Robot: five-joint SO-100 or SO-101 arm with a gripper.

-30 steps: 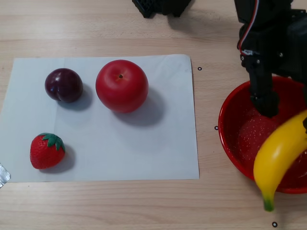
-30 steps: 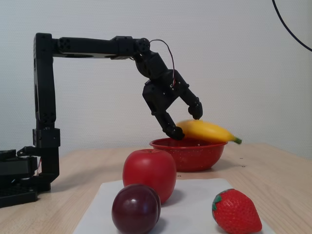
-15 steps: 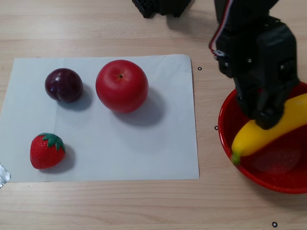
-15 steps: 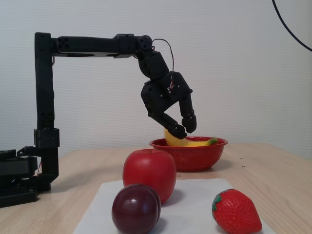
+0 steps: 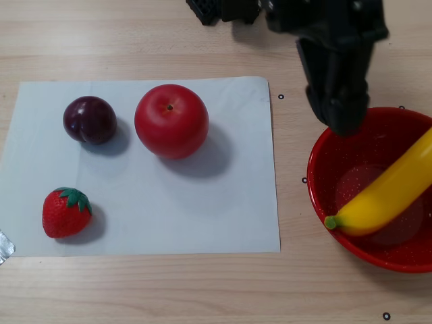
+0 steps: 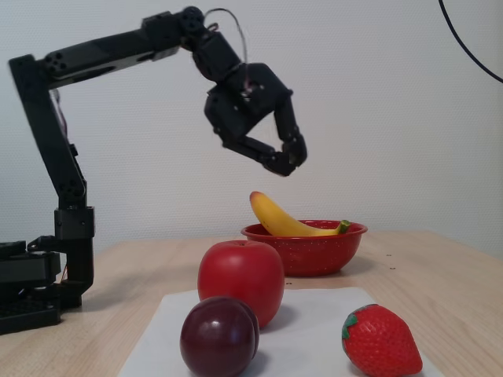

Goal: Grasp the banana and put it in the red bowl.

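The yellow banana (image 5: 388,196) lies slanted inside the red bowl (image 5: 324,158) at the right of the other view, its green stem tip resting near the bowl's left inner rim. In the fixed view the banana (image 6: 279,224) rises above the rim of the red bowl (image 6: 314,255). My gripper (image 6: 287,161) hangs well above the bowl, apart from the banana, with its curved fingertips meeting and nothing between them. Seen from above, the gripper (image 5: 345,125) is over the bowl's far left rim.
A white sheet (image 5: 202,216) left of the bowl carries a red apple (image 5: 171,121), a dark plum (image 5: 90,119) and a strawberry (image 5: 66,212). The arm's base (image 6: 31,290) stands at the far left of the fixed view.
The banana dropped from the gripper into the bowl and settled there. The gripper let go, rose clear above the bowl and drew back, and its fingertips came together.
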